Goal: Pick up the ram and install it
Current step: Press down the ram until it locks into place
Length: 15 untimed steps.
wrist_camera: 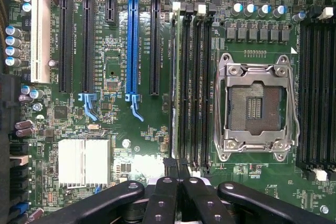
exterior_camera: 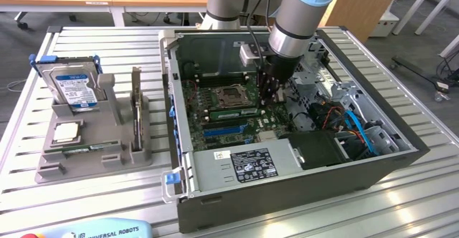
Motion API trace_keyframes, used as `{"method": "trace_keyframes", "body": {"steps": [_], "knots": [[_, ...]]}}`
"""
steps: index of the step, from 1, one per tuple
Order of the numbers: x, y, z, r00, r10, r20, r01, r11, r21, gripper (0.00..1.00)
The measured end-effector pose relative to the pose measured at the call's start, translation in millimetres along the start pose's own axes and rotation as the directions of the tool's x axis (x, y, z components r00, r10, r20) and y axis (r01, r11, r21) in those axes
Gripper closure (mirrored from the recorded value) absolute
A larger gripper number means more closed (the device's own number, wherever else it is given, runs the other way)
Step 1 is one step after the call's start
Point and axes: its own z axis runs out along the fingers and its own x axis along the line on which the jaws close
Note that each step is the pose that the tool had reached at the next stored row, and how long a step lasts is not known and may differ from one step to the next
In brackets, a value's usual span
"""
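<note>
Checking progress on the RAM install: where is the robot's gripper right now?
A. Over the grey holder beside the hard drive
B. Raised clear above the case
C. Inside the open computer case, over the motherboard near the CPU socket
C: the gripper is down inside the computer case, above the motherboard beside the CPU socket.

The fingers stand low inside the open computer case, pressed together over the memory slots; the CPU socket lies just beside them, expansion slots on their other side, case walls hemming all around
</note>
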Motion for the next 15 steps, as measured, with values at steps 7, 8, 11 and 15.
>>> {"method": "trace_keyframes", "body": {"steps": [7, 8, 11, 15], "knots": [[-0.4, -0.1, 0.5, 1.0, 0.0, 0.0008, 0.0, 1.0, 0.0002, 0.9], [-0.4, -0.1, 0.5, 1.0, 0.0, 0.0007, 0.0, 1.0, 0.0001, 0.9], [-0.4, 0.0, 0.4, 1.0, 0.0, 0.0003, 0.0, 1.0, 0.0, 0.9], [-0.4, -0.1, 1.3, 1.0, 0.0, 0.0005, 0.0, 1.0, 0.0, 0.9]]}}
